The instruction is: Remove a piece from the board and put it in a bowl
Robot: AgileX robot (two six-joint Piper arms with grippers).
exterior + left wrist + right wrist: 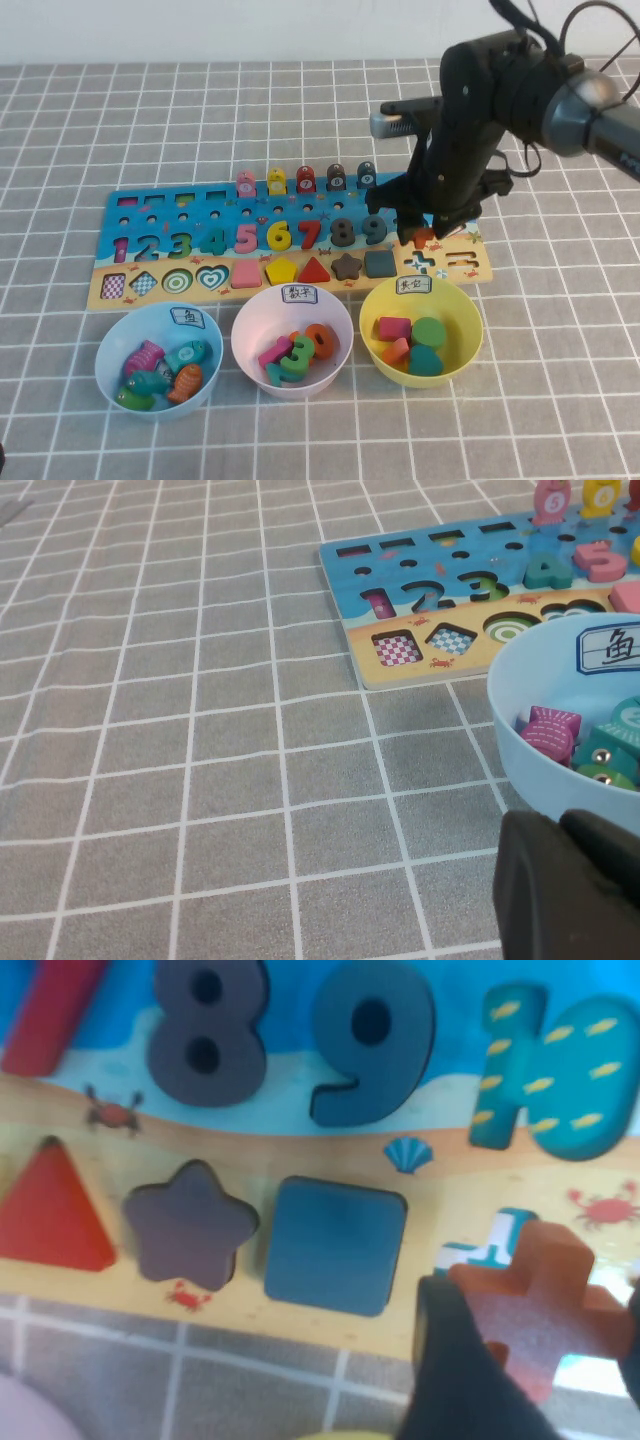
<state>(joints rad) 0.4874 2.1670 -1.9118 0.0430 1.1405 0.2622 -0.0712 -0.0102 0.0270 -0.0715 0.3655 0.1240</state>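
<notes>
The long blue board (pixel 200 215) lies across the table with numbers and shape pieces. My right gripper (pixel 421 238) is shut on the orange plus-shaped piece (pixel 545 1295) and holds it just above its empty cross slot (pixel 422 263). In the high view the piece (pixel 424 237) shows as a small orange bit between the fingers. The yellow bowl (pixel 470 313) with a white label sits just in front of the board, below the gripper, holding several shape pieces. My left gripper (pixel 570 880) hovers over the table's near left beside the light blue bowl (pixel 530 750), fingers together.
A pale pink bowl (pixel 250 318) with numbers and a light blue bowl (pixel 112 345) with fish stand in front of the board. A red triangle (pixel 55 1210), dark star (pixel 188 1223) and blue square (pixel 335 1243) sit in their slots. Pegs (pixel 305 180) stand along the board's far edge.
</notes>
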